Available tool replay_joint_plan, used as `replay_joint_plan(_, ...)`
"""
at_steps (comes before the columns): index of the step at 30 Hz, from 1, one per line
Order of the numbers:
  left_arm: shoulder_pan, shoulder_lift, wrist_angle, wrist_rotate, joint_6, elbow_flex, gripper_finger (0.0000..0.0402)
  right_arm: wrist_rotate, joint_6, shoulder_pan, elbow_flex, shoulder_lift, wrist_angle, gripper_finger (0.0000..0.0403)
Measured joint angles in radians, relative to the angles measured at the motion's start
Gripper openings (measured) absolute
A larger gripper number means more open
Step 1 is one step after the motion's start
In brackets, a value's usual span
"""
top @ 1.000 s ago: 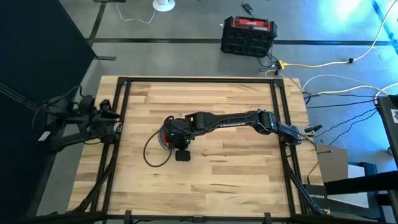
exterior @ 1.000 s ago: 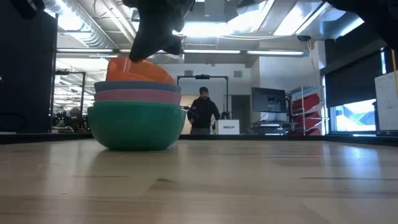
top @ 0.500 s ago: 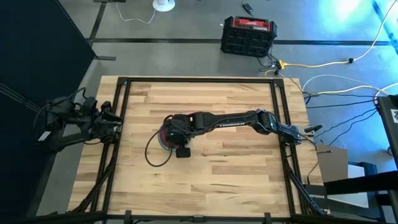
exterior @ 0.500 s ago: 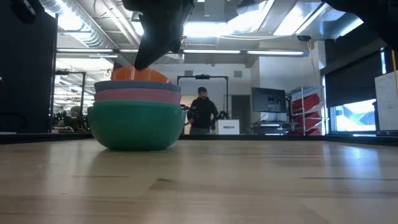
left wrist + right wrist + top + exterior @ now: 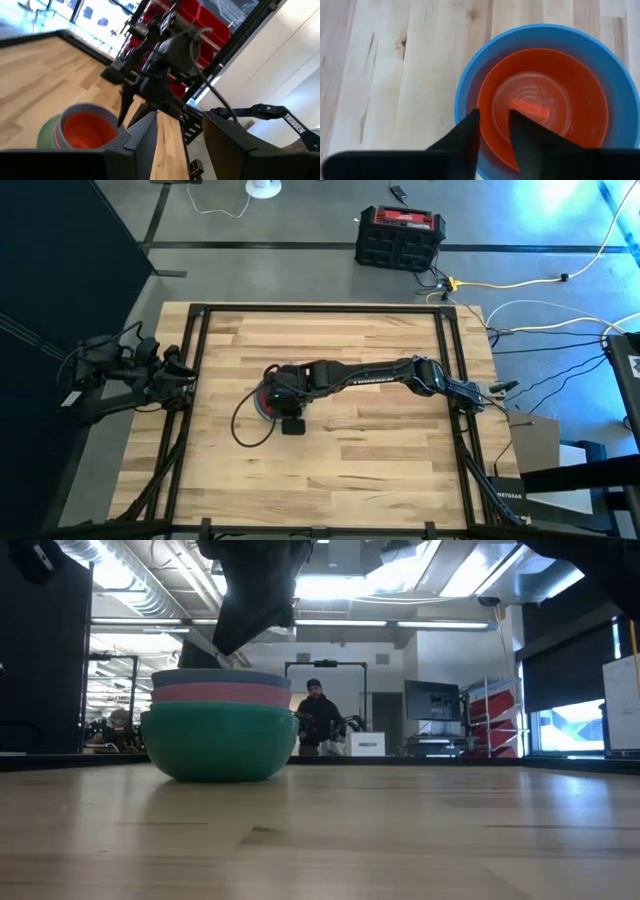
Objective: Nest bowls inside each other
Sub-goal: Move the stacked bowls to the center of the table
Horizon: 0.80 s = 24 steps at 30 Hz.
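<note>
The bowls stand as one stack (image 5: pixel 220 740) left of the table's middle: a green bowl (image 5: pixel 220 748) rests on the wood, with a pink bowl (image 5: pixel 220 695) and a light blue bowl (image 5: pixel 220 678) in it. The orange-red bowl (image 5: pixel 545 105) sits innermost, level inside the blue one (image 5: pixel 465 95). My right gripper (image 5: pixel 492 117) hangs over the stack (image 5: pixel 262 402), pointing steeply down. It is open, with the orange-red rim between its fingers. My left gripper (image 5: pixel 185 145) waits open and level at the table's left edge (image 5: pixel 172 375), with nothing between its fingers. My right gripper comes from above, slanting from the table's right. One finger (image 5: pixel 520 130) is inside the orange-red bowl and the other (image 5: pixel 467 130) is outside its rim (image 5: pixel 482 107), over the blue bowl. I cannot tell whether either finger touches the rim.
A black cable (image 5: pixel 245 430) on my right arm loops above the wood by the stack's near side. Dark frame rails (image 5: pixel 200 340) run along the table's edges. A person (image 5: pixel 315 715) stands in the room beyond the far edge. The wood stretches open toward the table's near and right sides.
The orange-red bowl was held tilted above the blue bowl's rim by my right gripper. It has sunk into the blue bowl and settled level, and no longer shows above that rim in the low view. My right gripper has kept its place over the stack.
</note>
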State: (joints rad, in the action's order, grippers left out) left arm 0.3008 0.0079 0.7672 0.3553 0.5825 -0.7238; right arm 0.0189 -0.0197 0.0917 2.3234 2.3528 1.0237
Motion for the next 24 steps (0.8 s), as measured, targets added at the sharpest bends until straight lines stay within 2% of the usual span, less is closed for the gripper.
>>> replay_joint_plan(7, 0.001, 0.000, 0.011, -0.001, 0.013, 0.001, 0.0141, 0.001, -0.059, -0.001, 0.001, -0.007, 0.010, 0.0176)
replay_joint_plan(24, 0.001, 0.000, 0.040, -0.011, -0.089, 0.059, 0.0141, -0.091, -0.150, -0.015, 0.033, -0.105, -0.103, 0.0204)
